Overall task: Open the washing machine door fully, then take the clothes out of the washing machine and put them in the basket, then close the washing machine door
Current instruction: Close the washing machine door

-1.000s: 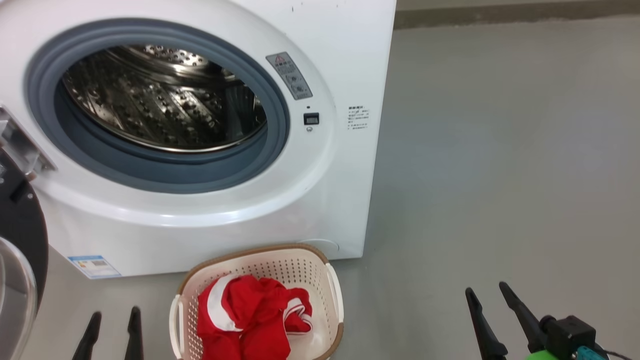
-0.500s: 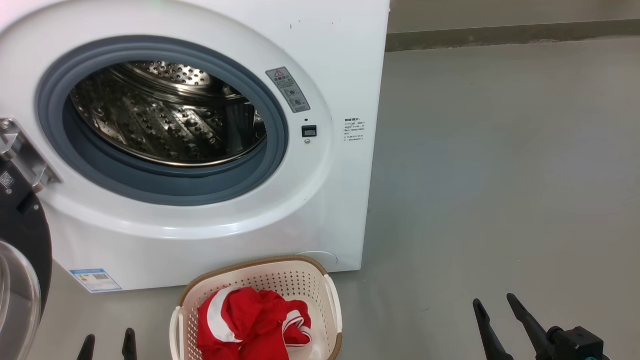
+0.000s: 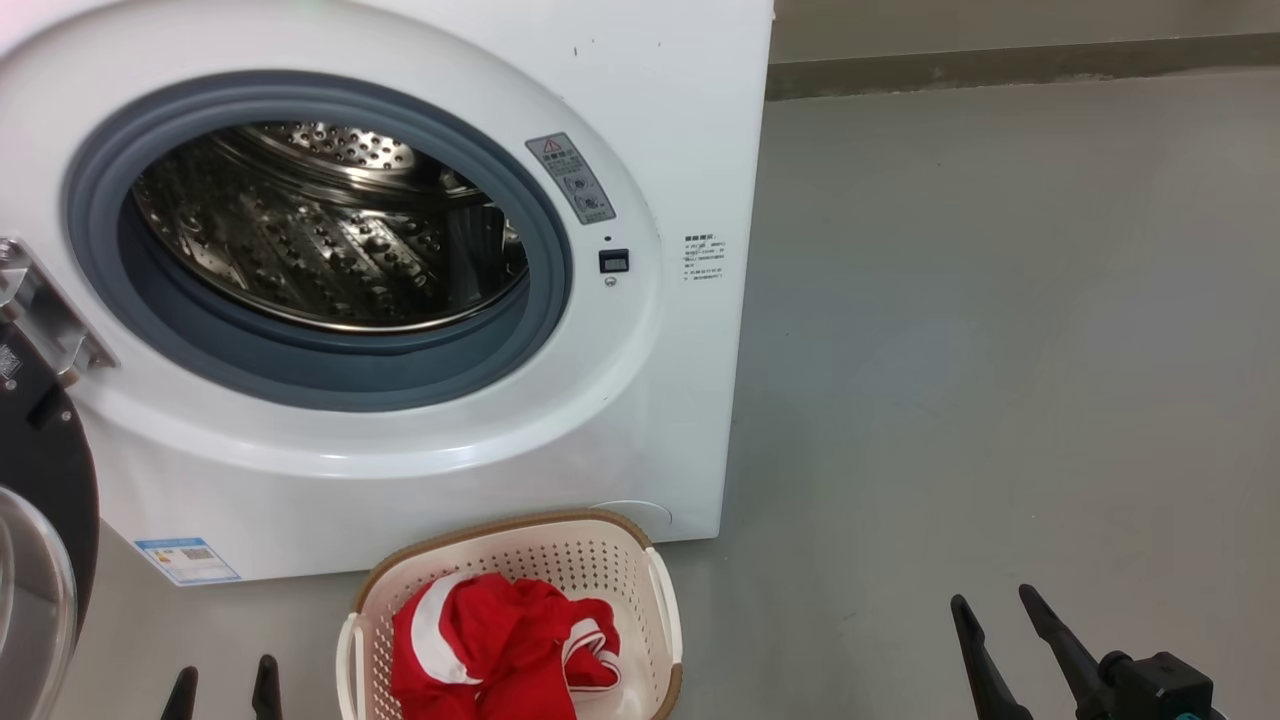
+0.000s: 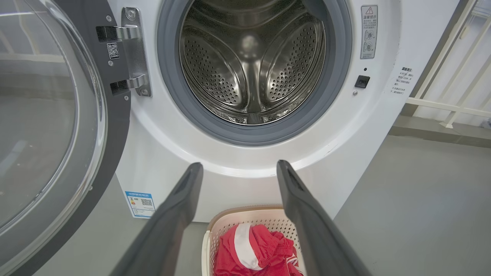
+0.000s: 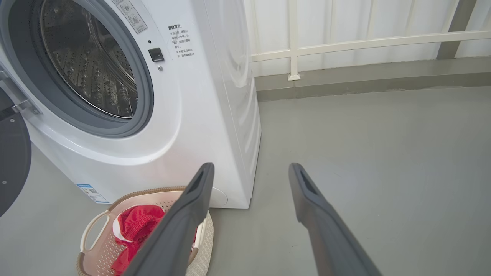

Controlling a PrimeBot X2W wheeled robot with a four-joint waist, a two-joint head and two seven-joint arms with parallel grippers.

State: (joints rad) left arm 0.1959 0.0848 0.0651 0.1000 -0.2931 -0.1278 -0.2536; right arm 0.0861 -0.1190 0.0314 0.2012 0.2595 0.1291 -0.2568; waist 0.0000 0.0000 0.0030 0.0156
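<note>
Two end effectors sit low at the near edge of the head view: left end effector [image 3: 225, 685] and right end effector [image 3: 995, 600]. Both have fingers spread wide, nothing between them, touching nothing.

Floor [image 3: 1000, 300]: smooth, plain grey, carries everything.

Basket [image 3: 560, 550]: on the floor between the two end effectors, just in front of the machine's lower right corner. Cream perforated walls, brown rim, white side handles.

Clothes [image 3: 500, 640]: inside the basket, one crumpled red heap, bunched toward its left side. White stripe and white trim show.

Washing machine [image 3: 400, 480]: white front-loader standing directly behind the basket. Blue label sticker [image 3: 187, 560] at lower left of its front.

Washing machine door [image 4: 115, 130]: swung out on the robot's left, hanging on a metal hinge [image 4: 134, 50]. Black rim, bulging clear glass.

Opening: grey rubber ring [image 3: 330, 365] around the drum [image 4: 249, 57]. Bare perforated steel and paddles show.

Beyond, from the right wrist: low grey kerb [image 5: 364, 80] at the floor's far edge, white railing [image 5: 345, 42] above it.
</note>
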